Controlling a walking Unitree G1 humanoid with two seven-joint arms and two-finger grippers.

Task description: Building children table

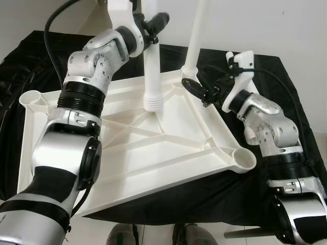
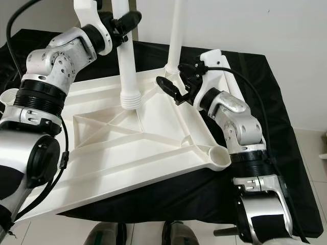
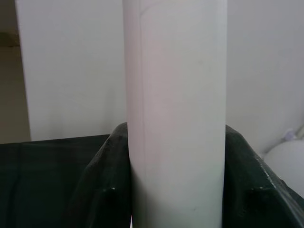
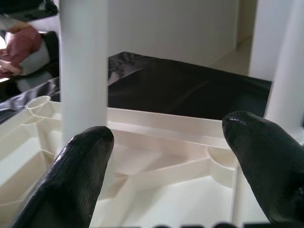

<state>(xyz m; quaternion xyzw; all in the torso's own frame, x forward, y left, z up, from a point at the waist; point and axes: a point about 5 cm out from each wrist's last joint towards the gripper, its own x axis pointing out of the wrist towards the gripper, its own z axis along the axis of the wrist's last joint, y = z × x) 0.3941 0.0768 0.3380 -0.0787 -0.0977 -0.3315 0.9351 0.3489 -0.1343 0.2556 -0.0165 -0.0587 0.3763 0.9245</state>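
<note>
Above the upturned white tabletop (image 1: pixel 168 153) the left hand (image 1: pixel 153 26) grips a white leg (image 1: pixel 152 76) upright — the right hand (image 1: pixel 196 89) hovers open beside a fitted leg (image 1: pixel 194 41).

Both upright white legs run out past the top edge: the held leg (image 1: pixel 152 76) and the corner leg (image 1: pixel 195 35). The left gripper (image 1: pixel 153 24) partly hides behind its leg, so one finger cannot be seen. The upturned tabletop (image 1: pixel 168 148) loses its near left corner behind the left arm. The black-draped surface (image 1: pixel 286 102) is cut off at both sides.
</note>
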